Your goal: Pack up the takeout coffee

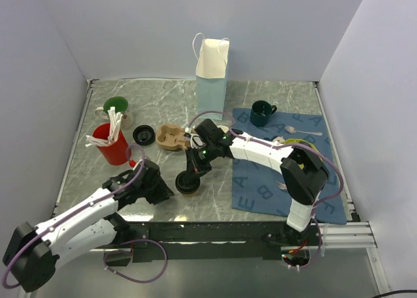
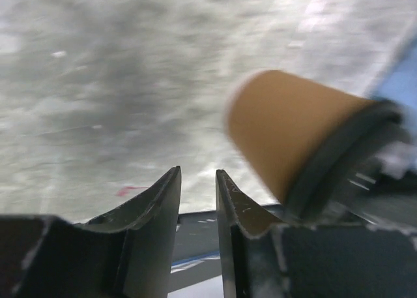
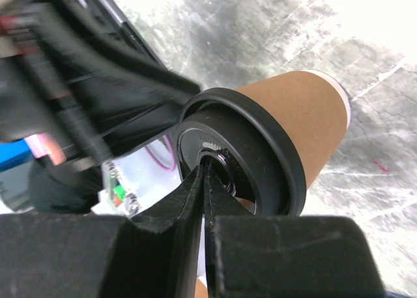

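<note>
The takeout coffee is a tan paper cup (image 1: pixel 188 187) with a black lid (image 1: pixel 189 180), standing on the marble table near the front centre. My right gripper (image 1: pixel 194 169) comes down on it from above. In the right wrist view the gripper (image 3: pixel 205 165) is shut, its tips pressed into the centre recess of the lid (image 3: pixel 260 148), with the cup's wall (image 3: pixel 300 109) behind. My left gripper (image 1: pixel 165 190) is just left of the cup. In the left wrist view it (image 2: pixel 197 173) is narrowly open and empty, with the cup (image 2: pixel 287 128) to its right, not between the fingers.
A white and pale blue paper bag (image 1: pixel 212 76) stands at the back centre. A cardboard cup carrier (image 1: pixel 171 137) and a loose black lid (image 1: pixel 143 135) lie behind the cup. A red cup with stirrers (image 1: pixel 112 145), a green cup (image 1: pixel 117 107), a dark green mug (image 1: pixel 262 113) and a blue cloth (image 1: pixel 260 180) are around.
</note>
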